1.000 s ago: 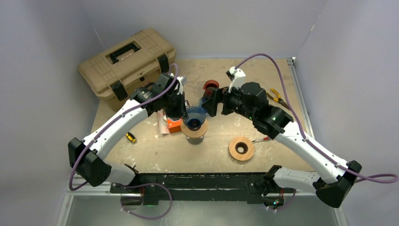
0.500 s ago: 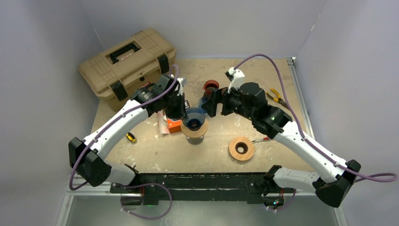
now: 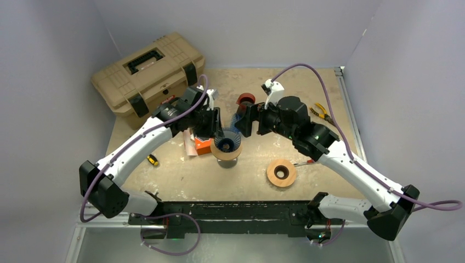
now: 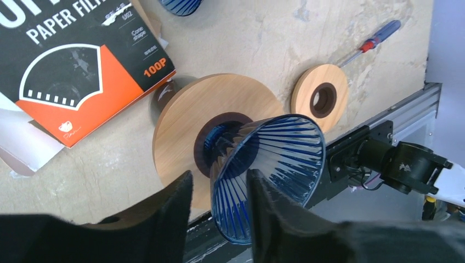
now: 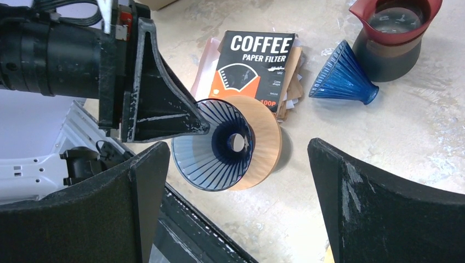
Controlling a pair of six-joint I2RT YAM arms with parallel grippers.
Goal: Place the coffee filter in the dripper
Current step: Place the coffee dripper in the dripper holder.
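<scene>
Top camera looks down; close wrist cameras share the dripper (image 4: 274, 159).

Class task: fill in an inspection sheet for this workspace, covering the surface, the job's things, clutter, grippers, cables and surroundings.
Surface: scuffed tan board table.
Job's things: blue ribbed cone dripper seated in a round wooden stand, no filter inside; black-and-orange coffee filter box beside it.
Clutter: second blue cone dripper on its side, red-topped grey carafe, spare wooden ring, red-and-blue-handled screwdriver, yellow-handled pliers, tan plastic toolbox.
Grippers: left gripper with fingers parted astride the dripper's rim; right gripper wide open, holding nothing.
Cables: purple cables looping off both arms.
Surroundings: plain pale walls.
</scene>
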